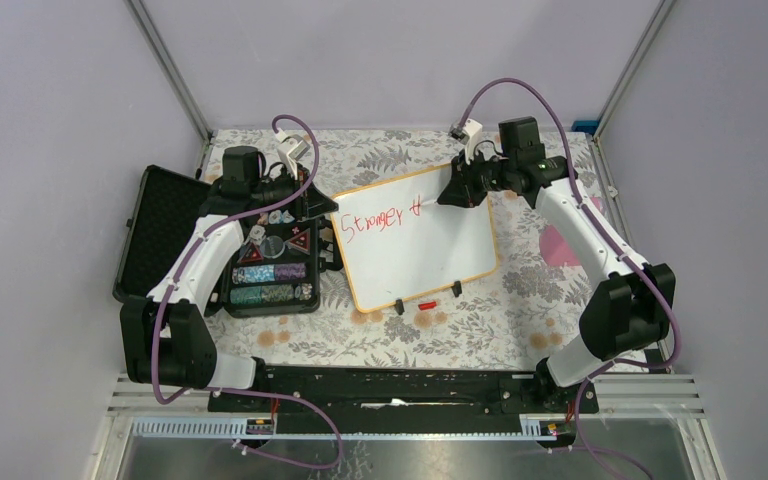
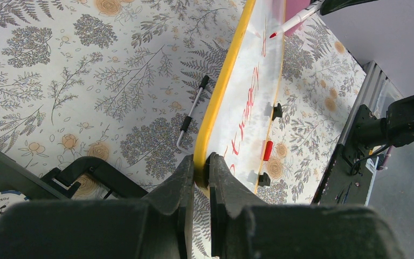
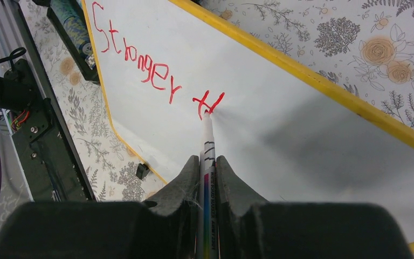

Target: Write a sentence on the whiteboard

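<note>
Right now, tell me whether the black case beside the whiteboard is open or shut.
Open: the black case has its lid swung out to the left, and rows of chips show inside.

You see a glossy white whiteboard (image 1: 430, 250) with a yellow frame and red handwriting. The marker (image 3: 209, 156) is white with black bands and a red tip. The tablecloth (image 1: 490, 322) is white, printed with grey ferns and tan flowers. The case (image 1: 160, 235) is black.

Bright, even light; soft grey shadow across the whiteboard (image 3: 312, 135); wrist-view foregrounds blurred; hazy reflections in the left wrist view.
</note>
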You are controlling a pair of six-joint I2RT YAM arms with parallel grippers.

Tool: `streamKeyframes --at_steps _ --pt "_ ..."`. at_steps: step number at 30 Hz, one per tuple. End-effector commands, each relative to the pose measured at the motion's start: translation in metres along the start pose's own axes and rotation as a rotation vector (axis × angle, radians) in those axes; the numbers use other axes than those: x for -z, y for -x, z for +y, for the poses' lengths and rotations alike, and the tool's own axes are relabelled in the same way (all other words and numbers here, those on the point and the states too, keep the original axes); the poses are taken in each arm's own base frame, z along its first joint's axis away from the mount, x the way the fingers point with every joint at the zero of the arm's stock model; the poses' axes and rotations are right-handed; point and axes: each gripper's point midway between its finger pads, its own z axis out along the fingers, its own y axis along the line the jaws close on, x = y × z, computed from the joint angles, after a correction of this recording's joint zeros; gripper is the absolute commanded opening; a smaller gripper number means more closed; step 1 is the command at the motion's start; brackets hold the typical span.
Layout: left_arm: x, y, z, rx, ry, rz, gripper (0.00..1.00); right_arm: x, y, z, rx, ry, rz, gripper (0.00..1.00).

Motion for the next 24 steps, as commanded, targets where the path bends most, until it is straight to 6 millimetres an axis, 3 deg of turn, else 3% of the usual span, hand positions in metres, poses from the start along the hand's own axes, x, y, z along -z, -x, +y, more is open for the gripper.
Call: streamKeyframes --at_steps 1,24 --pt "-0.007 -0.011 -0.002 -0.039 -0.008 0.037 0.0 0.01 0.024 -0.003 0.05 -0.038 -0.054 0.0" --pt "-0.006 -0.011 -0.002 -0.038 -0.006 0.036 0.0 0.012 0.016 -0.018 0.038 -0.088 -0.038 0.0"
